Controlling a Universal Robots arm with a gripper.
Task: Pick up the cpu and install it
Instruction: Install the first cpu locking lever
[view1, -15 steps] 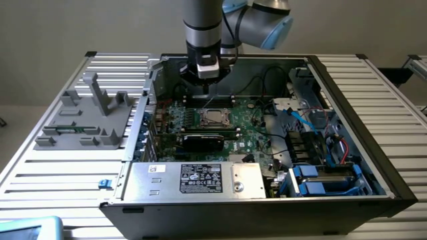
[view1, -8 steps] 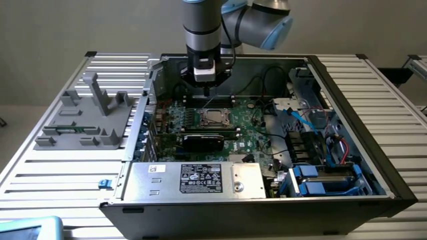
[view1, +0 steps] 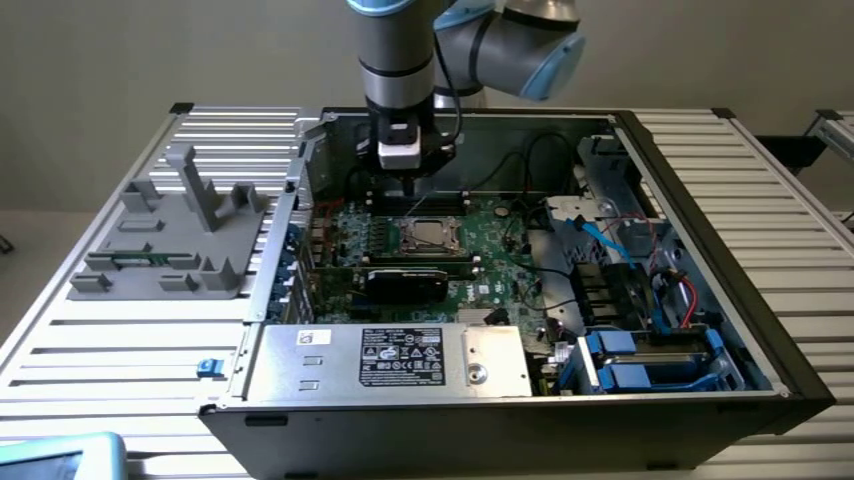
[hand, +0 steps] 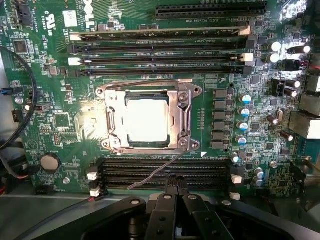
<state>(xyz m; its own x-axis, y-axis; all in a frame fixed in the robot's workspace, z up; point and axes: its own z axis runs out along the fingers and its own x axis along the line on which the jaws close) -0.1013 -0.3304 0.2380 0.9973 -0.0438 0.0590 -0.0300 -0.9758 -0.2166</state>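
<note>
Pale slatted metal forms the surface (view1: 761, 190), and an open black computer case (view1: 747, 330) lies on it on its side, which turns the board inside up toward the arm. The gripper (view1: 404, 187) hangs inside the case above the far part of that board. In the wrist view its two black fingers (hand: 164, 204) are pressed together with nothing between them, so it is clenched and empty.

Just beyond the fingertips run the black memory slots (hand: 210, 175), and a thin wire lever (hand: 157, 171) slants across them from the socket. Lying loose like that, the lever is probably not latched.

Next outward is the dark square socket with a metal frame (hand: 182, 117). The cpu (hand: 147, 120), a small flat square chip with a silvery-beige metal top, lies flat inside it with the frame around its edges. Judging by that fit, the chip is already seated, which would explain the empty gripper so near it.

All of this sits on the green motherboard (hand: 50, 125). A silver power supply box (view1: 387, 355) fills the near side of the case. Well apart, outside the case on the exterior view's left, stands the grey plastic tray with upright posts (view1: 174, 230).
</note>
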